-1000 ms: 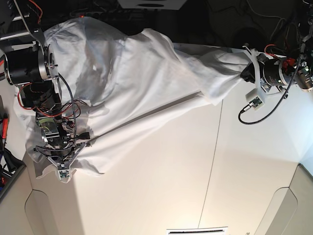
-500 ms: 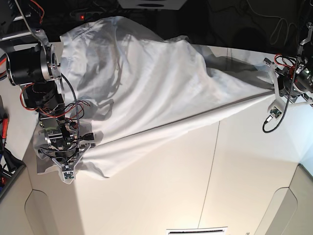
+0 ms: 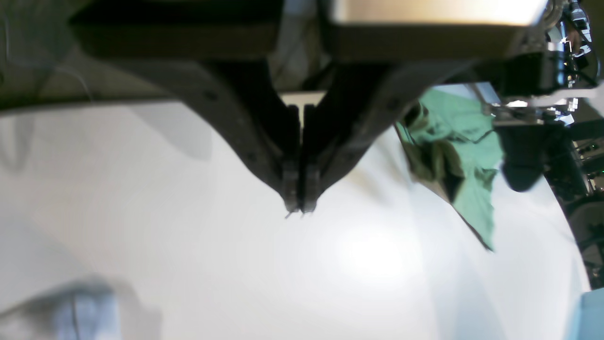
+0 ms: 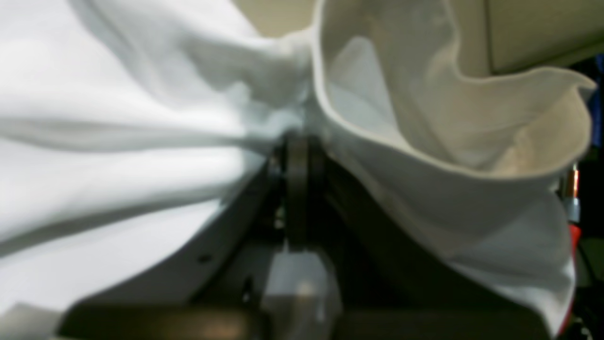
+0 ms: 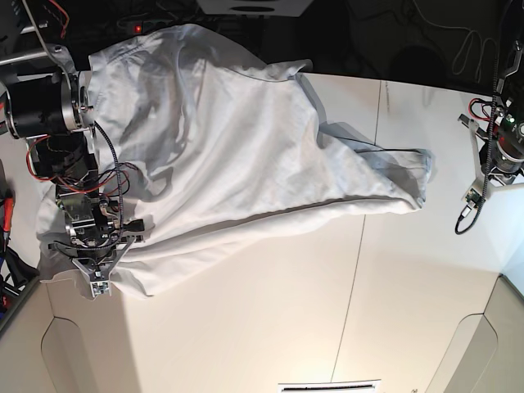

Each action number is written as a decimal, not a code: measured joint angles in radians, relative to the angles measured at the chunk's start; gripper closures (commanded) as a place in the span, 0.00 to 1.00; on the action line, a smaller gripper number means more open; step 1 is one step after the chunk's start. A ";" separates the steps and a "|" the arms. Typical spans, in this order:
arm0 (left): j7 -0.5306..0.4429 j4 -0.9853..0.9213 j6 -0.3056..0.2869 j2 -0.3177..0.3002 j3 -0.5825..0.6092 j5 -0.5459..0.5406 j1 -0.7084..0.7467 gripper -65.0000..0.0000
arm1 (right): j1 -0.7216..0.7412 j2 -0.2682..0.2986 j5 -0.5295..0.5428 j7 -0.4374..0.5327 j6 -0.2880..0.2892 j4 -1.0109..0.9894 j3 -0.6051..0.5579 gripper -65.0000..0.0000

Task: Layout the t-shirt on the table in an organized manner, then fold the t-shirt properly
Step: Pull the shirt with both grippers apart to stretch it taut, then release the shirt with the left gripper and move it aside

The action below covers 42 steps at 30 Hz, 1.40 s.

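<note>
The white t-shirt lies wrinkled across the table, from the back left to a narrow end near the middle right. At the front left my right gripper is shut on the shirt's edge. The right wrist view shows that gripper with its jaws pinching bunched cloth, and a hemmed edge of the t-shirt curling beside it. My left gripper hovers at the right, apart from the shirt's end. Seen from the left wrist, the left gripper is shut with nothing between its fingers, above bare table.
A dark seam runs across the table right of the middle. A green cloth lies beyond the table's edge in the left wrist view. Cables and motors crowd the left side near the right arm.
The left gripper let go of the shirt's end and drew away to the right. The stretched cloth went slack and dropped onto the table. The right gripper kept its hold.
</note>
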 measured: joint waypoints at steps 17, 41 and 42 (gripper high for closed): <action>-0.122 -0.002 -0.159 0.278 -0.002 -0.290 -0.302 0.97 | 0.012 -0.154 0.065 -0.049 0.166 0.181 0.000 1.00; -0.059 -0.459 -0.091 0.102 -0.002 -0.223 -0.442 0.57 | -0.555 -0.021 -0.010 -0.745 0.229 1.269 -0.001 1.00; -0.050 -0.459 -0.095 0.091 -0.002 -0.238 -0.430 0.57 | -0.568 0.002 -0.023 -0.744 0.203 1.269 0.000 1.00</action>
